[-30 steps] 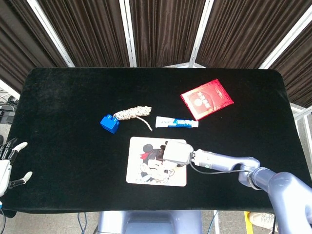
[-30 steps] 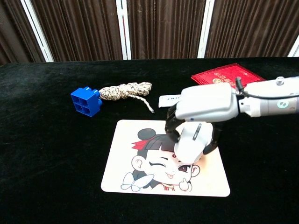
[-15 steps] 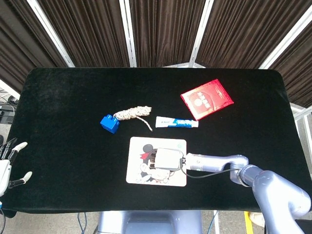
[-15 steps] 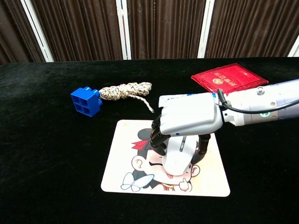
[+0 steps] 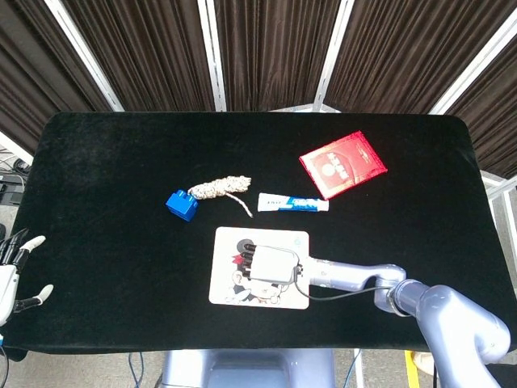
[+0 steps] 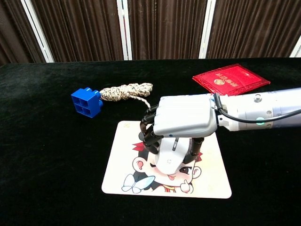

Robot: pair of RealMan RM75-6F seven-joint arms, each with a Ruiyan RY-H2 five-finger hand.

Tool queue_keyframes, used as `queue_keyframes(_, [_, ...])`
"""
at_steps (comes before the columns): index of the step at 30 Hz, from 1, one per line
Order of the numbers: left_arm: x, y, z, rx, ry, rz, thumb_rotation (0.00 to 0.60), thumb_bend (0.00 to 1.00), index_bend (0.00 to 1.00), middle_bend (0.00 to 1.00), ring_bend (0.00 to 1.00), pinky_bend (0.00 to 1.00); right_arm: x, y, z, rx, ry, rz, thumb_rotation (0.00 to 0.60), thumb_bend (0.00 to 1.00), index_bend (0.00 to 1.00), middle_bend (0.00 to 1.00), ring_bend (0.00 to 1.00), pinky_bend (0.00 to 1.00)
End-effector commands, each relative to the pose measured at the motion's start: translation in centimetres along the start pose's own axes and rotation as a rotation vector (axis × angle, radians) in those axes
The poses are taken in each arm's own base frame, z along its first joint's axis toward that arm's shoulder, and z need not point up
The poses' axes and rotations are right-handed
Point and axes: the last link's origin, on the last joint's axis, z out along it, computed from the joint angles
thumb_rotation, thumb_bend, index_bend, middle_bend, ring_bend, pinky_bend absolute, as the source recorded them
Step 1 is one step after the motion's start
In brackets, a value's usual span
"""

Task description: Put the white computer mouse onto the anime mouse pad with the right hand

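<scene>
Black cloth covers the table (image 5: 113,153), and dark curtains hang behind it. Near the front edge lies one anime mouse pad (image 6: 127,176), and over its middle the right hand (image 6: 182,115) grips one white computer mouse (image 6: 170,159) from above, fingers curled down on both sides of it; the mouse is low over the pad, but I cannot tell if it touches. At the front left corner, off the table, the left hand (image 5: 14,275) hangs with fingers apart and holds nothing. Farther back are one blue block (image 6: 86,102) touching one coiled rope (image 6: 126,90), one small tube (image 5: 292,203), and one red booklet (image 6: 230,79) toward the right edge.
</scene>
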Motion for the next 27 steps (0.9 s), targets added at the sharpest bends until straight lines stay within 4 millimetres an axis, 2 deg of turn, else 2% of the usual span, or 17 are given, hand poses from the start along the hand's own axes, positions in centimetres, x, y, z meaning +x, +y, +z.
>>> queue_keyframes(1, [0.0, 0.0, 0.0, 0.0, 0.0, 0.0, 0.6, 0.25, 0.16, 0.0, 0.0, 0.0, 0.0, -0.2, -0.1, -0.007, 0.005, -0.005, 0.6, 0.09, 0.53, 0.37, 0.17, 0.15])
queue_keyframes(6, [0.0, 0.0, 0.0, 0.001, 0.0, -0.003, 0.6, 0.25, 0.16, 0.0, 0.0, 0.0, 0.2, -0.5, -0.1, -0.003, 0.017, -0.03, 0.6, 0.07, 0.44, 0.26, 0.06, 0.02])
queue_keyframes(8, [0.0, 0.0, 0.0, 0.001, 0.0, -0.002, 0.6, 0.25, 0.16, 0.0, 0.0, 0.0, 0.3, -0.6, -0.1, -0.003, 0.025, -0.033, 0.6, 0.06, 0.39, 0.23, 0.04, 0.0])
queue_keyframes(13, [0.0, 0.0, 0.0, 0.002, 0.001, -0.001, 0.6, 0.25, 0.16, 0.0, 0.0, 0.0, 0.4, -0.7, -0.2, -0.025, 0.037, -0.036, 0.6, 0.05, 0.33, 0.2, 0.01, 0.0])
queue_keyframes(18, [0.0, 0.0, 0.0, 0.002, 0.0, -0.002, 0.6, 0.25, 0.16, 0.0, 0.0, 0.0, 0.4, -0.5, -0.7, -0.053, 0.023, -0.044, 0.6, 0.02, 0.24, 0.12, 0.0, 0.0])
queue_keyframes(23, [0.0, 0.0, 0.0, 0.002, 0.0, -0.001, 0.6, 0.25, 0.16, 0.0, 0.0, 0.0, 0.6, -0.2, -1.4, -0.088, 0.009, -0.067, 0.6, 0.02, 0.23, 0.09, 0.0, 0.0])
queue_keyframes(27, [0.0, 0.0, 0.0, 0.001, 0.001, -0.002, 0.6, 0.25, 0.16, 0.0, 0.0, 0.0, 0.9, 0.9, -2.5, -0.155, -0.003, -0.104, 0.6, 0.02, 0.23, 0.09, 0.0, 0.0])
